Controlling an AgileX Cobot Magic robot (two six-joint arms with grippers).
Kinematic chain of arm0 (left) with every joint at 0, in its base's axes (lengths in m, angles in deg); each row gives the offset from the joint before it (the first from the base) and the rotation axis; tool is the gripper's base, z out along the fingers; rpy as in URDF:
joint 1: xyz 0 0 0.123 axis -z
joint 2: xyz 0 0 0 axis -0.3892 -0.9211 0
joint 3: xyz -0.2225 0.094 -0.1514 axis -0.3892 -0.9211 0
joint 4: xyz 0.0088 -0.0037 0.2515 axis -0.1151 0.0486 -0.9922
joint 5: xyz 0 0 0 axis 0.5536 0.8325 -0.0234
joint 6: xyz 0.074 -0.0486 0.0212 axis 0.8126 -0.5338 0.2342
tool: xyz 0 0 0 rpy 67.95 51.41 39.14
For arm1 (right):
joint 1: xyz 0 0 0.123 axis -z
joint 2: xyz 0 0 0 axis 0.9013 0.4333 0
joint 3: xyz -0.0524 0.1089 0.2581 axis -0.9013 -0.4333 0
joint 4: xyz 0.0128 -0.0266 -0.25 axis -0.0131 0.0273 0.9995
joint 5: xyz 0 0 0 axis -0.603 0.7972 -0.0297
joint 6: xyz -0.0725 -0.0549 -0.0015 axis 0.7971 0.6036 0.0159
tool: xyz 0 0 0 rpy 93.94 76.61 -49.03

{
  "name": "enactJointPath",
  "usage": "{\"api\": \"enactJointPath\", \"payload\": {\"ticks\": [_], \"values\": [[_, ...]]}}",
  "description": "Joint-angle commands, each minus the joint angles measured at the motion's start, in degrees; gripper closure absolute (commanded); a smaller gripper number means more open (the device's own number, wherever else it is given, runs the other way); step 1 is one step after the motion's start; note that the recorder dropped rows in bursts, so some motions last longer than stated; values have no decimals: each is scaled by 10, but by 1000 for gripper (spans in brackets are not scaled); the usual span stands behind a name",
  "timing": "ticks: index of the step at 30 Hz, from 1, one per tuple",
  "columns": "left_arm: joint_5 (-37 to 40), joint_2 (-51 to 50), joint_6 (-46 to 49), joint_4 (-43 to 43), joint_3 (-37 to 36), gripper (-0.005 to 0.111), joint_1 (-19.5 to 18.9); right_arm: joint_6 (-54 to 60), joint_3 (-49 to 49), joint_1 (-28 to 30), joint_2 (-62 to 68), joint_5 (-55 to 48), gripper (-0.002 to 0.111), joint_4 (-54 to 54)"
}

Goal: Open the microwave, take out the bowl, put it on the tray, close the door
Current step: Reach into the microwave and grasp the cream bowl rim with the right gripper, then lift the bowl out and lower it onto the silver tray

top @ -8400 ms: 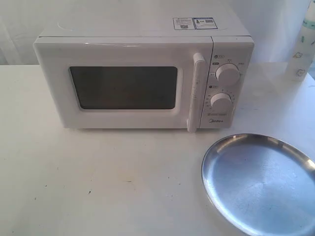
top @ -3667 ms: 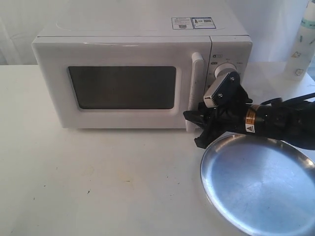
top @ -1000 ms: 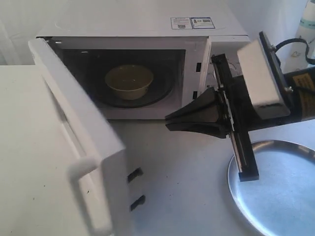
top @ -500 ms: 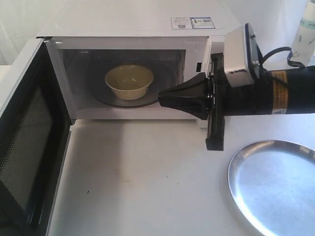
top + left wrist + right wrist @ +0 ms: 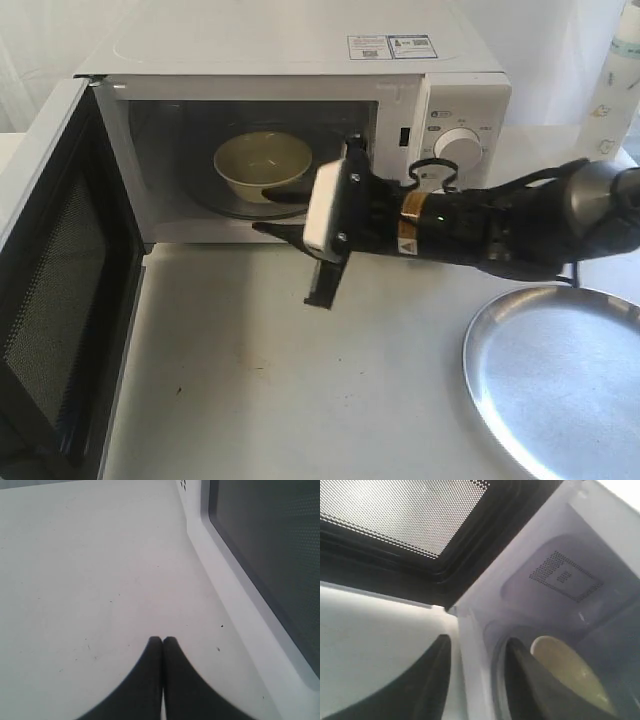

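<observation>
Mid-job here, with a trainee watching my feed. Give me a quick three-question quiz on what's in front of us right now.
1. True or false: the bowl is inside the microwave.
2. The door stands: A) shut, B) swung open, C) barely ajar.
3. Fill in: the right gripper, at the mouth of the cavity, has its fingers ____ (open or shut).

Key: 1 true; 2 B; 3 open.
</observation>
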Motion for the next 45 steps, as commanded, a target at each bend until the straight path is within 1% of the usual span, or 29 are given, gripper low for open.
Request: {"api": "enactJointPath", "payload": {"ticks": [1,3,4,6,10,12,13,14,15,16,17,18,21,22,23,24,25,26,27,28,29,30,31,33,35,38,39,41,45], "values": [[2,1,0,7,2,107,3,42,106,-28,56,-60,62,-147],[2,1,0,7,2,107,3,23,155,-31,91,-84,54,-150],[2,1,0,7,2,107,3,0,177,-36,107,-129,53,-150],[2,1,0,7,2,107,3,-5,209,-47,134,-207,52,-148],[2,1,0,7,2,107,3,-5,254,-53,168,-221,53,-161],[2,1,0,7,2,107,3,-10,272,-53,175,-244,55,-161],[2,1,0,7,2,107,3,-14,282,-53,178,-262,58,-162],[2,1,0,7,2,107,3,-18,292,-53,181,-288,64,-162],[2,1,0,7,2,107,3,-18,297,-54,181,-314,78,-162],[2,1,0,7,2,107,3,-18,298,-57,181,-319,89,-159],[2,1,0,7,2,107,3,-18,298,-57,179,-319,105,-159],[2,1,0,7,2,107,3,-36,298,-63,175,-316,108,-156],[2,1,0,7,2,107,3,-81,298,-77,164,-316,108,-125],[2,1,0,7,2,107,3,-130,298,-85,157,-316,108,-95],[2,1,0,7,2,107,3,-235,296,-94,145,-316,108,-1],[2,1,0,7,2,107,3,-359,284,-103,125,-288,108,140],[2,1,0,7,2,107,3,-411,278,-105,114,-275,108,198],[2,1,0,7,2,107,3,-532,263,-109,90,-244,108,331],[2,1,0,7,2,107,3,-578,255,-109,80,-234,108,378],[2,1,0,7,2,107,3,-680,230,-109,53,-212,108,436],[2,1,0,7,2,107,3,-699,210,-109,38,-206,108,436],[2,1,0,7,2,107,3,-695,169,-109,4,-200,108,436],[2,1,0,7,2,107,3,-693,126,-109,-39,-210,108,436],[2,1,0,7,2,107,3,-693,77,-109,-83,-253,108,436],[2,1,0,7,2,107,3,-707,18,-109,-133,-337,108,436],[2,1,0,7,2,107,3,-763,-75,-109,-198,-434,108,436],[2,1,0,7,2,107,3,-810,-131,-109,-230,-487,108,436],[2,1,0,7,2,107,3,-891,-203,-109,-257,-588,108,436],[2,1,0,7,2,107,3,-938,-270,-109,-259,-754,108,436]]}}
